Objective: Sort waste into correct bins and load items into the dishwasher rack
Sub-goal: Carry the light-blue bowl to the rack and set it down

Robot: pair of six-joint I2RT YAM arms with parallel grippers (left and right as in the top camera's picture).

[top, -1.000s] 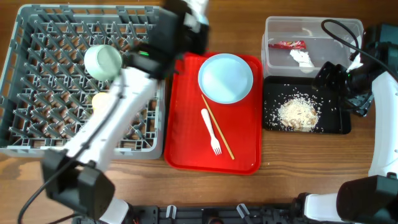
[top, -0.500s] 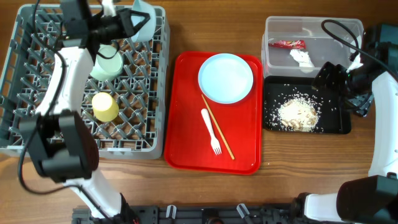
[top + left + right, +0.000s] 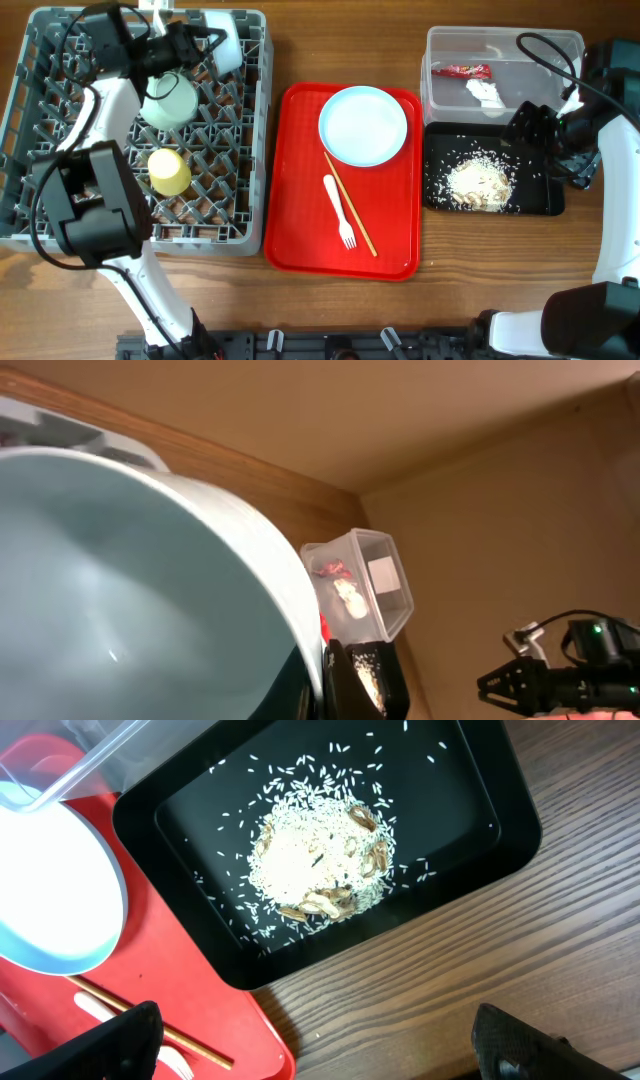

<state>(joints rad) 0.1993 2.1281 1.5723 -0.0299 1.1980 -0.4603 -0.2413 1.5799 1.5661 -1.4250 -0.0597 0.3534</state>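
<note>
**Overhead view.** The dishwasher rack [image 3: 60, 215] is lying left of the red tray [image 3: 300, 230] on the wooden table [image 3: 500, 280], with a narrow gap between their edges. The left gripper [image 3: 203, 42] is clamping the pale-blue bowl [image 3: 226, 38], tipped on its side, over the rack's far corner nearest the red tray. The light-green bowl [image 3: 168, 100] and yellow cup [image 3: 170, 172] are sitting among the pegs farther left. The plate [image 3: 363, 124] is occupying the red tray's far half. The fork [image 3: 340, 210], tines toward the near edge, and the chopsticks [image 3: 350, 205], slanting far-left to near-right, are lying in the near half. Right of the red tray, the clear tub [image 3: 540, 50] is holding the red wrapper [image 3: 462, 71] and tissue [image 3: 485, 92]. The black tray [image 3: 535, 195], nearer, is carrying the rice scraps [image 3: 480, 183]. The right gripper [image 3: 535, 125] is hovering over the black tray's far right corner. Bare wood is lying open near of both trays.

**Left wrist view.** The pale-blue bowl [image 3: 120, 580] is filling the frame's lower left, its hollow facing the camera.

**Right wrist view.** The right gripper [image 3: 315, 1015] is hanging with its fingers [image 3: 120, 1040] spread wide over the black tray [image 3: 470, 780].
</note>
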